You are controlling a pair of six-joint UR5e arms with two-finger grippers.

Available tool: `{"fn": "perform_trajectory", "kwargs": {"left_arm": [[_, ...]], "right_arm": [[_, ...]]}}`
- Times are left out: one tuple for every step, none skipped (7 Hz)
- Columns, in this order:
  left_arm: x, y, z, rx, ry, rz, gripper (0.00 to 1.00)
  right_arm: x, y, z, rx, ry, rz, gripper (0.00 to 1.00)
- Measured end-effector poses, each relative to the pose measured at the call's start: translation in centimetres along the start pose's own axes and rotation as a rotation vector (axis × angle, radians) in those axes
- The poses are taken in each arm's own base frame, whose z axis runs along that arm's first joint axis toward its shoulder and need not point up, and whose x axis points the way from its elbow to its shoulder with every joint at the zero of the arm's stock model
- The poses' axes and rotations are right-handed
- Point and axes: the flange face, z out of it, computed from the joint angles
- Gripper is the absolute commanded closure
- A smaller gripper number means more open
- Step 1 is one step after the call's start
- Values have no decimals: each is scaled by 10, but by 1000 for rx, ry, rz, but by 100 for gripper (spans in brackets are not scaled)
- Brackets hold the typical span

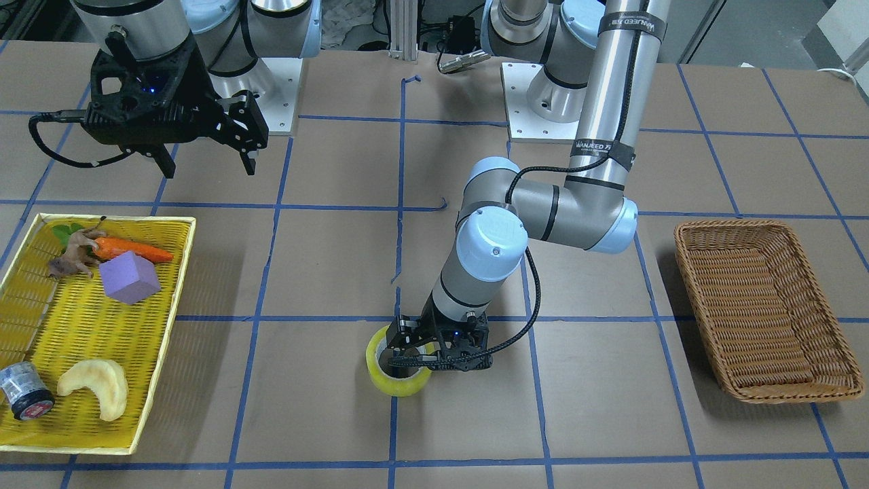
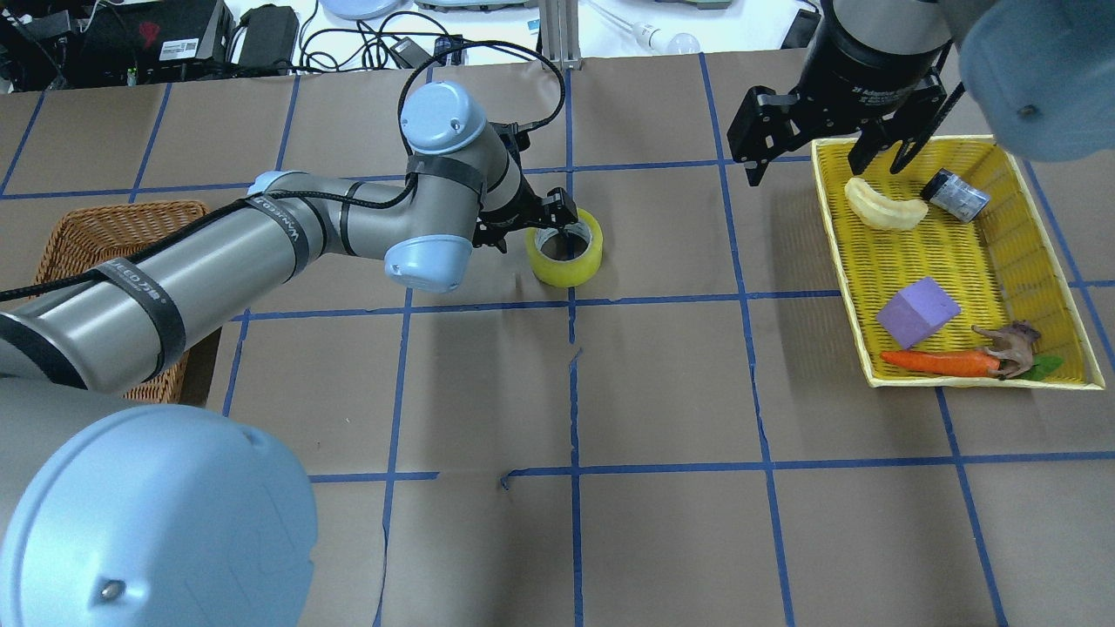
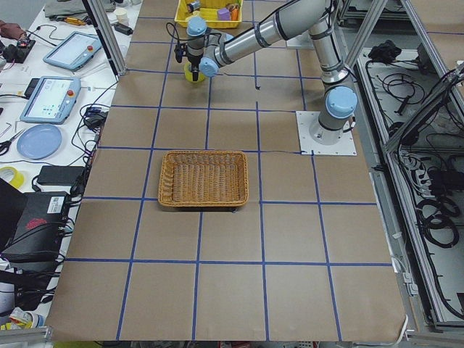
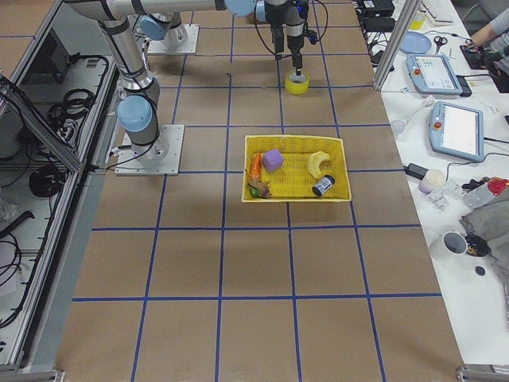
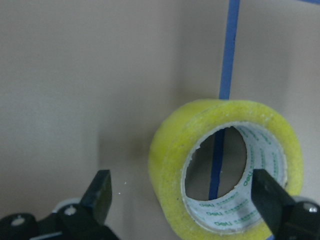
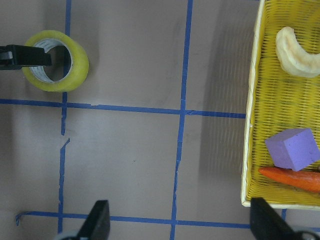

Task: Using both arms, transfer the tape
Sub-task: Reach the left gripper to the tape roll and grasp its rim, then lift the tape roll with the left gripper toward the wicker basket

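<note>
The tape [image 1: 400,384] is a yellow roll with a pale core, lying flat on the brown table near its middle; it also shows in the overhead view [image 2: 566,272] and the right wrist view [image 6: 80,67]. My left gripper [image 1: 415,352] is above the roll and open. In the left wrist view one finger [image 5: 100,192] stands outside the roll [image 5: 170,150] and the other [image 5: 270,197] is at its far side, over the core. In the overhead view a finger shows above the core hole. My right gripper [image 1: 207,163] is open and empty, raised above the table beside the yellow tray.
A yellow tray [image 1: 81,326] holds a carrot [image 1: 136,250], a purple cube [image 1: 129,277], a pale curved piece [image 1: 95,387], a toy animal and a dark cylinder with a red end [image 1: 26,392]. A wicker basket [image 1: 767,312] stands on the left arm's side.
</note>
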Motion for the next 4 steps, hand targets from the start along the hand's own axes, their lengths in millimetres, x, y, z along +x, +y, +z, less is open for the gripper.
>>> {"fn": "perform_trajectory", "kwargs": {"left_arm": [[-1,1,7,-10,-4,0,53],[-1,1,11,-17,-6,0,90],[-1,2,13,-20,-8,1,100],[-1,1,14,-20,-8,3,100]], "right_arm": [[0,0,0,0,-1,0,0],[0,0,0,0,-1,0,0],[0,0,0,0,-2,0,0],[0,0,0,-1,-3,0,0]]}}
